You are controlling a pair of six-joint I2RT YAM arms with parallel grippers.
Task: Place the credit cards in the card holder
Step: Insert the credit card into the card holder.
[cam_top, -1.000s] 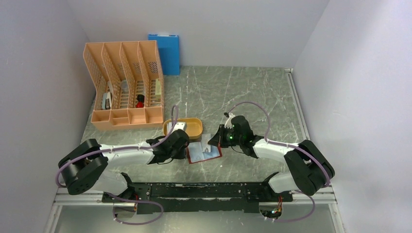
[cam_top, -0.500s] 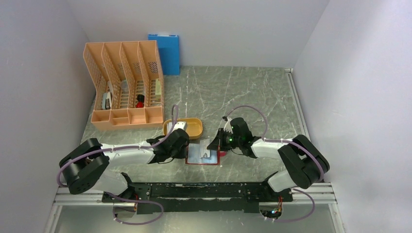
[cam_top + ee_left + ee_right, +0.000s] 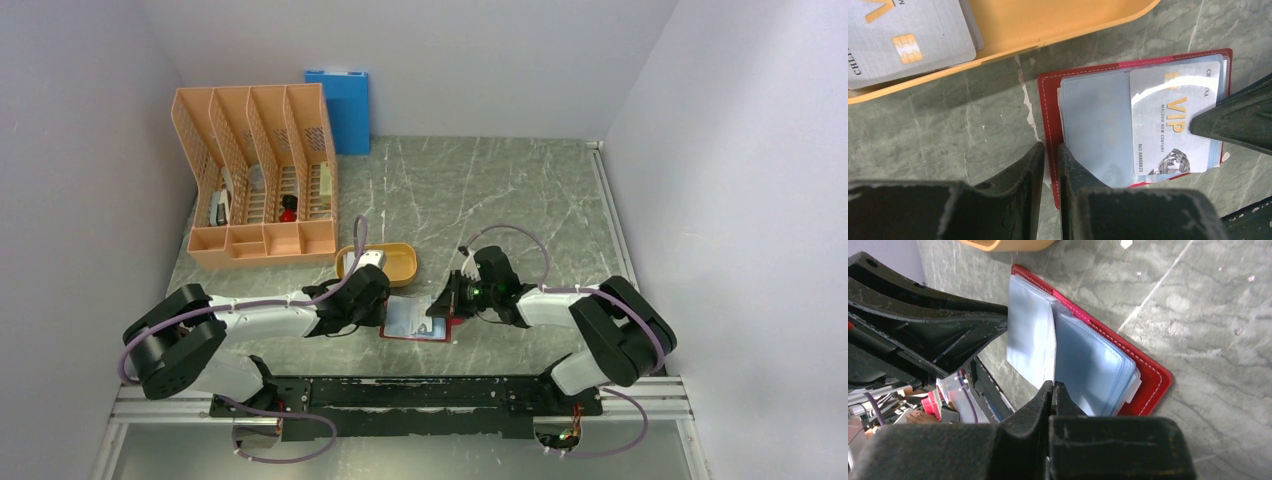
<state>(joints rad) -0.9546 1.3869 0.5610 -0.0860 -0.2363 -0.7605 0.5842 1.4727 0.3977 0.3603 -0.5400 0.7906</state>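
Table [image 3: 480, 190]: open card holder [image 3: 1093, 125] lies crosswise; left claw [image 3: 1050, 160] pinches it, right claw [image 3: 1053, 390] shut.

The card holder [image 3: 413, 320] lies open on the table [image 3: 500, 190] at the near middle, with the left gripper [image 3: 1048, 147] at its left edge and the right gripper [image 3: 1053, 385] at its right. A credit card [image 3: 1173, 120] lies on its right half. Just behind sits the oval tray [image 3: 400, 262], holding a second card [image 3: 903, 40]. Far left stands the file organiser [image 3: 255, 180], with the folder [image 3: 340, 105] at its far right corner.
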